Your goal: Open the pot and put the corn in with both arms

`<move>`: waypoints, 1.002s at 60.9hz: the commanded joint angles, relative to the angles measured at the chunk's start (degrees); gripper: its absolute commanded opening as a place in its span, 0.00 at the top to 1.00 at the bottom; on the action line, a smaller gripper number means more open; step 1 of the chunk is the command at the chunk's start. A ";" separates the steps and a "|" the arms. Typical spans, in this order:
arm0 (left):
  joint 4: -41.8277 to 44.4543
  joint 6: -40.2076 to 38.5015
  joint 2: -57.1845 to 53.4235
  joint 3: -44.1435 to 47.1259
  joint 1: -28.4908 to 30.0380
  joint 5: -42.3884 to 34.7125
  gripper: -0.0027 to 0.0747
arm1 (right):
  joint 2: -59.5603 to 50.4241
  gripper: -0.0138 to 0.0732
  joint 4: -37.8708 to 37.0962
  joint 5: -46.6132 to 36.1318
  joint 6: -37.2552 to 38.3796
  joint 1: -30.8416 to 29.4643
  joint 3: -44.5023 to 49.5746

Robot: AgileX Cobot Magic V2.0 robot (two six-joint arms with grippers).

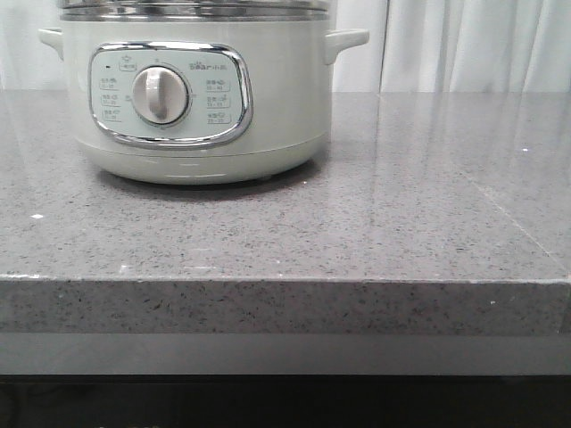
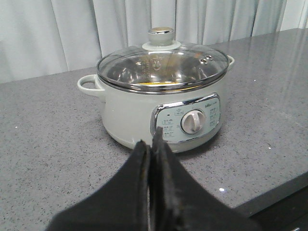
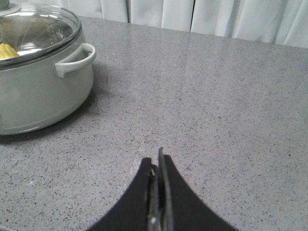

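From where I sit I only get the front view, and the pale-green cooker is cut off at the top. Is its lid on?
Observer: Yes. The left wrist view shows a glass lid with a round knob sitting closed on the pot.
Operator: I see no food anywhere on the counter. Is there any?
Observer: Inside the pot. The right wrist view shows the yellow corn through the glass, under the closed lid.
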 commanded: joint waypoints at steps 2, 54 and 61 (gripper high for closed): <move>-0.35 0.00 0.67 -1.46 -0.29 -5.12 0.99 | 0.06 0.97 -0.44 -4.39 -0.09 -0.27 -1.51; -0.74 -0.40 -14.08 35.82 24.33 -32.40 0.99 | -0.04 0.97 -0.44 -3.96 -0.09 -0.27 -1.51; -0.74 -0.40 -14.08 35.91 24.33 -32.17 0.99 | -0.04 0.97 -0.44 -3.96 -0.09 -0.27 -1.51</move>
